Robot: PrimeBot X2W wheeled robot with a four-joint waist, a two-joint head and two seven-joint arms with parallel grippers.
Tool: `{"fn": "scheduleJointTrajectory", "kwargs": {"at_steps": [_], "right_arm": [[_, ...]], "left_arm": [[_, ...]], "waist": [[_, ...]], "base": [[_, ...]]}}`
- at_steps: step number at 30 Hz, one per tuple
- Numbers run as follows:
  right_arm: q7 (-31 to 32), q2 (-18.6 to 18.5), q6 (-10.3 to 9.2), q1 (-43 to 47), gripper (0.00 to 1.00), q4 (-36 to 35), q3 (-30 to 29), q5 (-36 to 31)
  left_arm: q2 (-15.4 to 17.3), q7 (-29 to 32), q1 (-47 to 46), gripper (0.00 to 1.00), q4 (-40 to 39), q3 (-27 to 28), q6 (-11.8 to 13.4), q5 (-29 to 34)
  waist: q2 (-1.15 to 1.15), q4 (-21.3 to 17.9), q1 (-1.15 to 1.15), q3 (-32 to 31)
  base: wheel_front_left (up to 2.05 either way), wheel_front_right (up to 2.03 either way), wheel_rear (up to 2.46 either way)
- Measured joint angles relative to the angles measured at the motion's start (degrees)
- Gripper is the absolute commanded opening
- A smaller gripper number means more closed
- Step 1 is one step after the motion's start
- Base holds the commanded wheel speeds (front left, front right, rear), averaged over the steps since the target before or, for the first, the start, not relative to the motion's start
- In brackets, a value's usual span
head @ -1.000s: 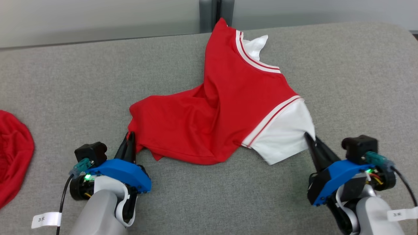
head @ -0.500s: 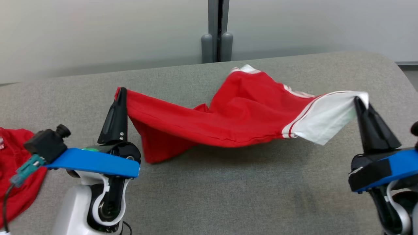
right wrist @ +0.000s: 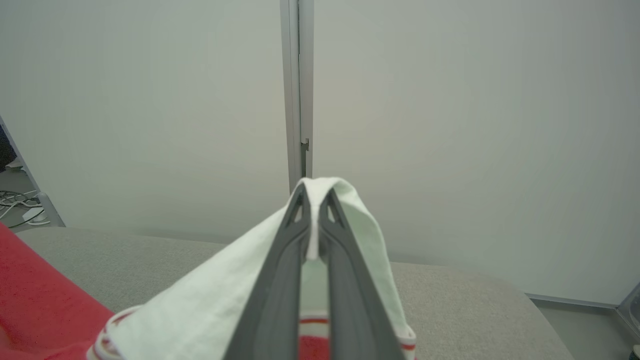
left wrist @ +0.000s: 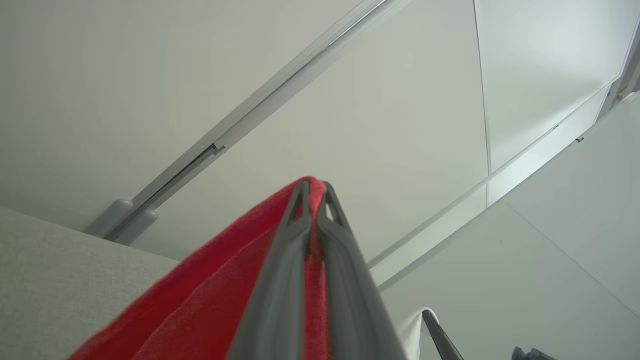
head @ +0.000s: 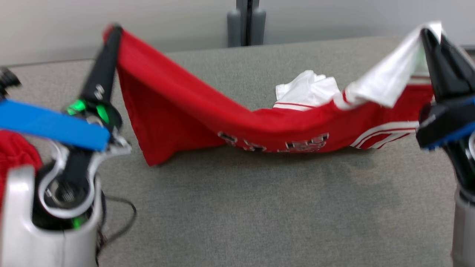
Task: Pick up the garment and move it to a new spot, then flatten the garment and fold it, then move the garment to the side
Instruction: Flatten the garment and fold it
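1. A red garment with white sleeves and striped trim hangs like a hammock between two robot hands, above a grey desk.
2. Its middle sags low. The lettered part and the lower left corner seem to touch the desk, though blur makes this uncertain.
3. The left hand, at the upper left, has its fingers pressed together and pinches a red edge of the garment.
4. The right hand, at the upper right, also has its fingers pressed together. It pinches a white sleeve, and its wrist view shows white cloth draped over the fingertips.
5. The other white sleeve lies bunched behind the sagging middle.
6. A second red cloth sits at the desk's left edge, apart from the work.
7. This looks like the first step, lifting the garment to carry it to a new spot. Nothing is flattened or folded yet.
8. The next move likely calls for both hands to travel together, well apart so the cloth stays stretched. They would then lower evenly so the garment lands flat without trapping the bunched sleeve underneath.
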Motion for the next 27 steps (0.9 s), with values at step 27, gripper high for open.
{"fn": "scheduleJointTrajectory", "kwargs": {"at_steps": [27], "right_arm": [[-33.06,-5.44,0.02,-60.34,0.0,50.83,11.35,-4.37]], "left_arm": [[5.67,-20.29,-50.83,0.0,38.5,3.21,-12.28,12.2]], "waist": [[0.0,-3.38,0.02,20.86]], "base": [[0.0,0.0,0.0]]}}
